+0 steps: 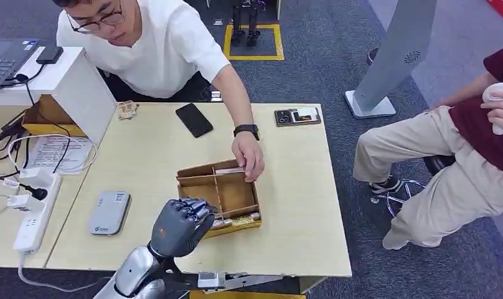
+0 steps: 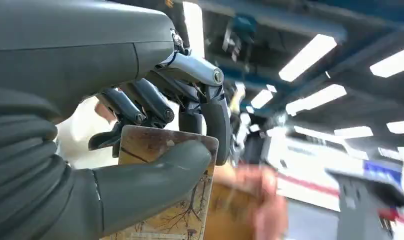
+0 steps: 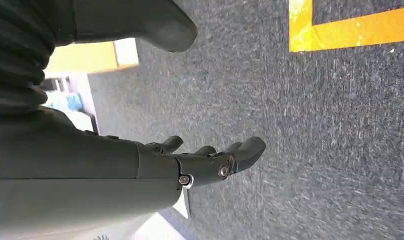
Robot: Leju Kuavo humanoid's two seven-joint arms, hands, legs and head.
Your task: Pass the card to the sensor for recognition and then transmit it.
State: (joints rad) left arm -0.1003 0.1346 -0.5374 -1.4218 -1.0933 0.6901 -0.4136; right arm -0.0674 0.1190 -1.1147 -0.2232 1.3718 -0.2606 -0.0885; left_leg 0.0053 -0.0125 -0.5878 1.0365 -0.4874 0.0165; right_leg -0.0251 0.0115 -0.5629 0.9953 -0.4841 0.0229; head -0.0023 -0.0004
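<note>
A: Where is the card (image 2: 165, 200) at this moment?

B: It is in the left hand (image 1: 180, 225), pinched between the thumb and the dark fingers (image 2: 140, 102). The wrist view shows it as a tan card with a branching tree print, its long axis running out past the thumb. The hand hovers over the front left corner of the tray (image 1: 218, 197).

A: And the sensor?

B: A flat grey reader (image 1: 109, 213) lies near the table's front left corner, to the left of the left hand. I judge it to be the sensor, though nothing confirms that. The left hand is the nearer one, so the card would need to travel left and down toward it.

A: What is the right hand doing?

B: The right hand (image 3: 210, 160) hangs over grey carpet, fingers loosely apart, holding nothing.

A: What does the tray hold?

B: It is a brown box split into compartments. Cards lie along its front strip, and a person's hand (image 1: 249, 156) reaches into the back right compartment, touching a pale card (image 1: 229, 169) there. The other compartments look bare.
</note>
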